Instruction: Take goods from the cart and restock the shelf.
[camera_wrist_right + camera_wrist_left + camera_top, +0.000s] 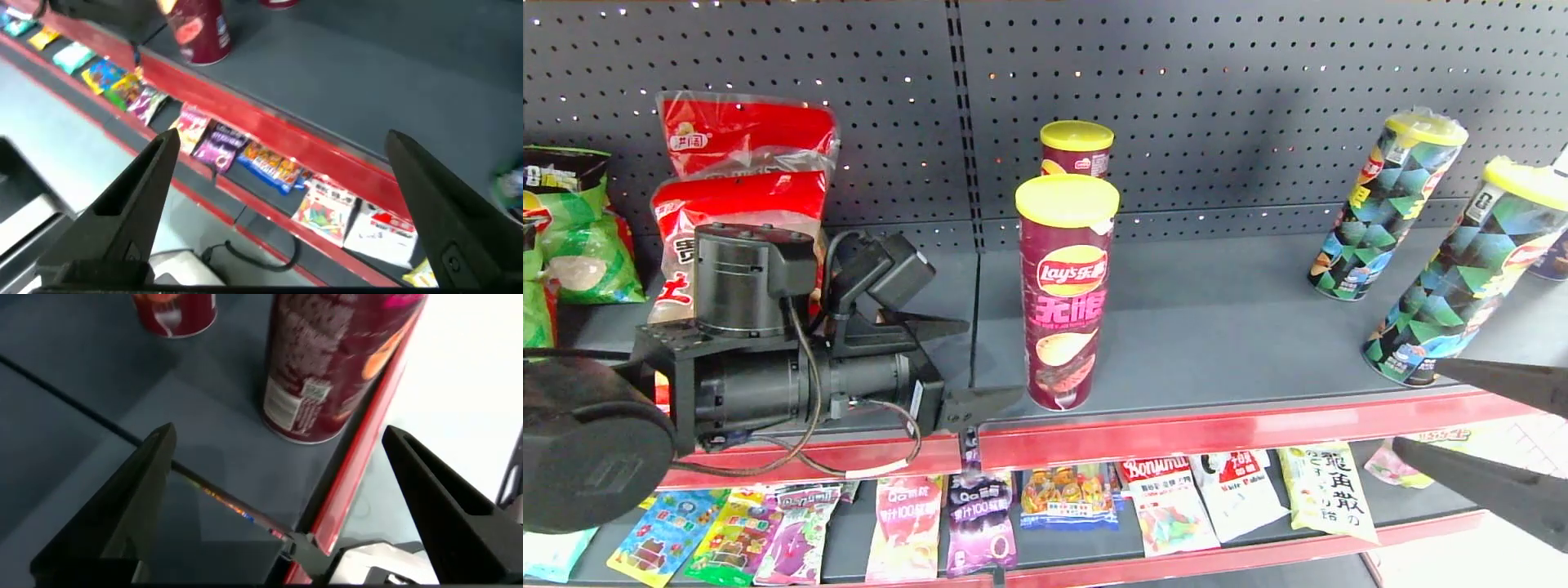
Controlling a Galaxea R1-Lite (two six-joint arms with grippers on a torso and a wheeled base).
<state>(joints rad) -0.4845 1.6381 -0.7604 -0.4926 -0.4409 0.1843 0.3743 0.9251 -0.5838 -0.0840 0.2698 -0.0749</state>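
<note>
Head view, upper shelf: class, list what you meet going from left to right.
Green snack bags → red bags → left gripper → front purple crisp tube → first patterned tube → second patterned tube.

The shelf (1217,327) is viewed by the head camera from in front and slightly above, at close range, with the lower tier of snack packets (1168,506) included beneath. The left wrist camera is set behind the left end effector (279,433), low over the shelf board, and is aimed at the base of the purple chip can (327,367), very near. The right wrist camera is held farther out, behind the right end effector (283,135), and is pointed down across the red front rail (270,122). That can and that rail are shared by all three views.
</note>
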